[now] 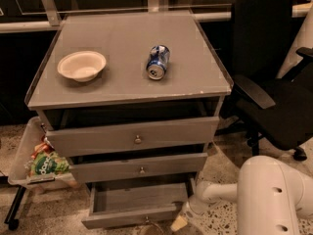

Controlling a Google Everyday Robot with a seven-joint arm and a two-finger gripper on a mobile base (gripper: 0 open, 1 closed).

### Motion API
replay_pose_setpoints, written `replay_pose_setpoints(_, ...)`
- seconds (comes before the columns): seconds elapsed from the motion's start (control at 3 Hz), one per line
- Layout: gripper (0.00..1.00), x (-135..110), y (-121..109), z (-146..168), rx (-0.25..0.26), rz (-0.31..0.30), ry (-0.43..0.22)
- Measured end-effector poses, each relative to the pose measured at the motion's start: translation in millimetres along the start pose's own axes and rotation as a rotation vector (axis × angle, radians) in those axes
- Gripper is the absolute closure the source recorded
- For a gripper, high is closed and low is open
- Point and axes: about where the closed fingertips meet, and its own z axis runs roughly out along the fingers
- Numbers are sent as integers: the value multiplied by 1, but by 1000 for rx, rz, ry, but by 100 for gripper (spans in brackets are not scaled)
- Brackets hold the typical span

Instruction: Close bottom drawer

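Biggest thing first: the cabinet is seen from above and in front, with a black chair parked at its right side. The white arm is reached in low from the bottom right.

The bottom drawer is found at the foot of the cabinet, pulled well out, so its bare grey floor is exposed. It's clearly not shut yet. The two drawers above look only slightly ajar.

On the left, a tray with snack bags is hung beside the cabinet. On top, a bowl and a tipped-over can are left well apart, neither involved here.

The gripper is placed just beside the drawer's right front corner, near the floor. Whether it's open or closed can't be told, and nothing is seen held in it. Contact with the front can't be confirmed either. The knob is barely made out on the front panel.

Step-wise, this is judged to be the lining-up stage before the push. Next, the front panel would need to be met squarely and pushed straight back; a push at the corner only could skew the drawer.
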Motion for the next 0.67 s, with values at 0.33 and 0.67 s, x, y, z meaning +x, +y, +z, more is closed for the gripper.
replay_pose_setpoints(0.33, 0, 0, 0, 0, 0, 0, 0)
replay_pose_setpoints(0.67, 0, 0, 0, 0, 0, 0, 0)
